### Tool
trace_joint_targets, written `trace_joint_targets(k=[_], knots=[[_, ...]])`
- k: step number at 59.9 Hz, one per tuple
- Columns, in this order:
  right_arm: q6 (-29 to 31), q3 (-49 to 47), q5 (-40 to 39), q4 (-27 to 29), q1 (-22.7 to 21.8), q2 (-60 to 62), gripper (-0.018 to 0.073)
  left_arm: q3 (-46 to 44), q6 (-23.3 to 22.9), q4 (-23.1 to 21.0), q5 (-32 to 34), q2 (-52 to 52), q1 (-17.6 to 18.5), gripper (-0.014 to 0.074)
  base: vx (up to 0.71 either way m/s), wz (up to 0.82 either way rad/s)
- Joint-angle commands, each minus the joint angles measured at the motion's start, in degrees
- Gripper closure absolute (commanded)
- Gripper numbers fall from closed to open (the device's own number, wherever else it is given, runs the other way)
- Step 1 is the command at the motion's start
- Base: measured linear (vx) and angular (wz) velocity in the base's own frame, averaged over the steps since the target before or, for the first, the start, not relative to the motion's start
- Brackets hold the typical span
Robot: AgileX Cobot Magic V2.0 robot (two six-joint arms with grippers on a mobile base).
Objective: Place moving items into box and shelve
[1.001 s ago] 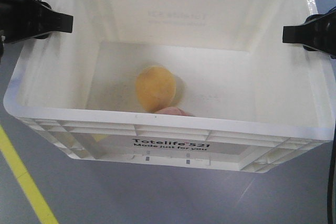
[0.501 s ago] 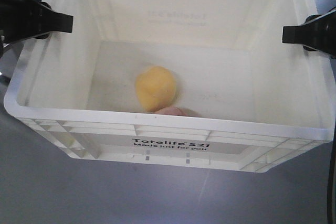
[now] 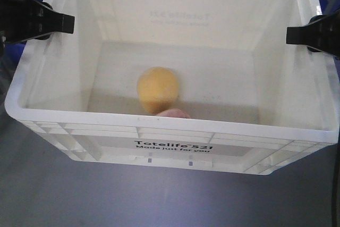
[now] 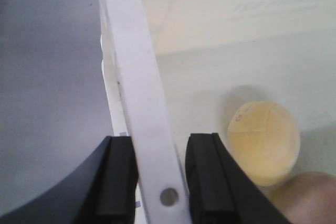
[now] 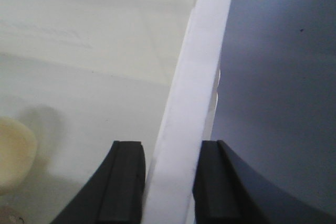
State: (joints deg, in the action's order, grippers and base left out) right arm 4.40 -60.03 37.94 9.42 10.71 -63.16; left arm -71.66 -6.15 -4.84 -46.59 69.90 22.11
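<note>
Gripping one crate (image 3: 170,126) by its side rims, I am clamping the left gripper (image 4: 161,145) on the left rim and the right gripper (image 5: 169,150) on the right. Between the grippers, two lumps are lying inside on the floor: one yellow lump (image 3: 156,89) and one pink lump (image 3: 172,113) just beside it.
</note>
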Motion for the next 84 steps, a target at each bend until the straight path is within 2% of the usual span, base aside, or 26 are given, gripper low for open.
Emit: trace_joint_targets(k=[1,41,84], knots=[[1.22,-2.69,-8.45,4.0,0.62,1.53,0.0565,-2.53,1.28,-6.09,8.99,-2.46,1.3,0.0603,0.36,-0.53],[1.22,-2.69,-8.08,4.0,0.62,1.53,0.0565,-2.53,1.28,-6.14,9.01,-2.46,1.3,0.0603,0.42,-0.32],[1.22,-2.69,-8.11,4.0,0.62,1.53,0.0565,-2.53,1.28,-6.15,9.06,-2.46,1.3,0.0603,0.52,-0.09]])
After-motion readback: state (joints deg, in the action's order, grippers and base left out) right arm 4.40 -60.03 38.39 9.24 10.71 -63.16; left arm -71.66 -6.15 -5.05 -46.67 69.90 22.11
